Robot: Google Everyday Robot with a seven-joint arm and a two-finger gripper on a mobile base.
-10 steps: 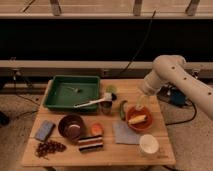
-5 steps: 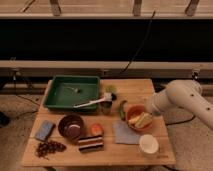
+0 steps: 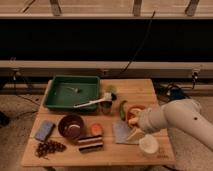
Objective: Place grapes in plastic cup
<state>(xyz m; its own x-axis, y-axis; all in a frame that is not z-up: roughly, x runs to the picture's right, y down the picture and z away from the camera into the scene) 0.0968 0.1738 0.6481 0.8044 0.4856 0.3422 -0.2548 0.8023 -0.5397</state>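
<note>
The grapes [image 3: 49, 148], a dark reddish-purple bunch, lie at the table's front left corner, in front of the blue sponge [image 3: 44, 130]. The small yellow-green plastic cup [image 3: 110, 91] stands by the green tray's right side. My gripper [image 3: 134, 128] is at the end of the white arm, which reaches in from the right. It hangs well above the front right of the table, between the orange bowl [image 3: 134, 110] and the white cup [image 3: 148, 145]. It is far from both the grapes and the plastic cup.
A green tray [image 3: 56, 95] sits at the back left, with a white-handled brush [image 3: 92, 102] across its rim. A dark cup [image 3: 106, 107], a maroon bowl [image 3: 71, 126], an orange object [image 3: 96, 129], a striped block [image 3: 91, 143] and a grey cloth [image 3: 121, 132] fill the middle.
The arm has swung towards the front, to well above the orange bowl and the white cup. The objects have not moved.
</note>
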